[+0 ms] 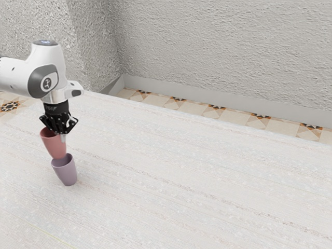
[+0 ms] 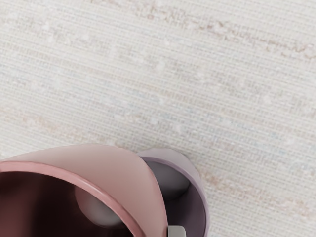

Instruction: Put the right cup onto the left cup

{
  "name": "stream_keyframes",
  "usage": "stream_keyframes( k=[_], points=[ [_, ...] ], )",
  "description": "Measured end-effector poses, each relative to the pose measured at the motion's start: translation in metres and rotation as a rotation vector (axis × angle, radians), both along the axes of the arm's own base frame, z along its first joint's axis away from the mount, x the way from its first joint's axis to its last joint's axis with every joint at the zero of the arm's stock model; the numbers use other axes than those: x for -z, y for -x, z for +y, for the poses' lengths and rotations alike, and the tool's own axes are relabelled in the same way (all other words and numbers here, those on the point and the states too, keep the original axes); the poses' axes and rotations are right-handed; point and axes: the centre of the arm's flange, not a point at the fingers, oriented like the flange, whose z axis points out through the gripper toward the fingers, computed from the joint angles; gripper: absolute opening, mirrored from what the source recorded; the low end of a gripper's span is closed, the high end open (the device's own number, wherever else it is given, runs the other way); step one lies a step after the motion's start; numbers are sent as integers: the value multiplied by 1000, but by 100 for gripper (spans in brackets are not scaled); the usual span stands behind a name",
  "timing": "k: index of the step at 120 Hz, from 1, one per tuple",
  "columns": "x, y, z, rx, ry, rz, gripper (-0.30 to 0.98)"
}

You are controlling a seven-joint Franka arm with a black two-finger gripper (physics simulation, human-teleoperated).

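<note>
- Here, a black tool [image 1: 59, 133] grips the red-pink cup [image 1: 56, 147] by its wall near the rim, closed to little more than the wall's thickness, one finger [image 1: 63, 138] outside.
- The red-pink cup hangs slightly tilted above the counter [image 1: 181, 176], its base at the mouth of the purple cup [image 1: 66, 174]; whether the two touch cannot be told.
- The purple cup stands upright on the counter, its opening partly covered from above.
</note>
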Motion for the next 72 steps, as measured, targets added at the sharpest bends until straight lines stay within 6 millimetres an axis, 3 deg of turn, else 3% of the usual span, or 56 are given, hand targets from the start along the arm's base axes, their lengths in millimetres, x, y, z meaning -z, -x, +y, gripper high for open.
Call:
stream_keyframes(
  k=[36, 72],
  points=[
    [2, -12, -47, 80, 2, -3, -10],
    [2, -4, -23, 28, 6, -1, -10]
  ],
)
